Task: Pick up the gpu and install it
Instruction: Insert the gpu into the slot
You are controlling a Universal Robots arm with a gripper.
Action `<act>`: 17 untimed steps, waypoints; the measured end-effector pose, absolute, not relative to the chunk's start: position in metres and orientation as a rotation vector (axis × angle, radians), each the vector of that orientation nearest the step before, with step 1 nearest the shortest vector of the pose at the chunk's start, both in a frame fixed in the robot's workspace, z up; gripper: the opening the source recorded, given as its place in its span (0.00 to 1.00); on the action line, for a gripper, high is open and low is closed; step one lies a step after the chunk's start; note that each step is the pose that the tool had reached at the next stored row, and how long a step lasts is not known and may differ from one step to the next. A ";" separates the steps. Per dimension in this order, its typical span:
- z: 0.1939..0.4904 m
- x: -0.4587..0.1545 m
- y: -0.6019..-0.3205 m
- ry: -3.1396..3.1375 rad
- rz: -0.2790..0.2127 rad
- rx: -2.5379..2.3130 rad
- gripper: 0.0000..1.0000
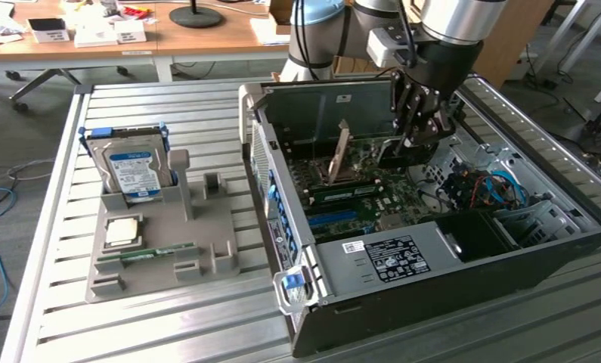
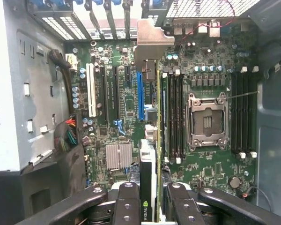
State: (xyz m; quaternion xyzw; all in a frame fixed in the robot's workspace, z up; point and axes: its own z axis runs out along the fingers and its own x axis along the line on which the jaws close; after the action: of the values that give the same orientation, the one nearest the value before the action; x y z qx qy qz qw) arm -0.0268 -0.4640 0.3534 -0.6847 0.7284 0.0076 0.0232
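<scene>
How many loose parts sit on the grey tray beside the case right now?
3. A hard drive stands upright at the tray's far end, a processor chip lies flat mid-tray, and a memory stick lies along its near side. None seems hidden.

1 gpu (image 2: 148, 173), 1 PC case (image 1: 432, 302), 1 hdd (image 1: 134, 166), 2 RAM sticks (image 1: 144, 253), 1 CPU (image 1: 122, 231).

Bright and even in the exterior view, with soft light on the slatted table (image 1: 179, 318) and only weak shadows beside the computer case (image 1: 432, 302). Dimmer inside the case, nearly black in its lower corner and around the dark gripper (image 2: 149, 208) in the wrist view. Pale glare on the metal bracket (image 2: 152, 42) beyond the gpu (image 2: 148, 164) and on the grey side wall (image 2: 18, 93).
</scene>
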 end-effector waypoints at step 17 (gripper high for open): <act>0.340 -0.036 -0.464 2.255 0.023 -2.120 0.27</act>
State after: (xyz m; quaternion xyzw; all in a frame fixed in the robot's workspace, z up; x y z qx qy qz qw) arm -0.0358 -0.4636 0.3399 -0.6848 0.7283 0.0075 0.0233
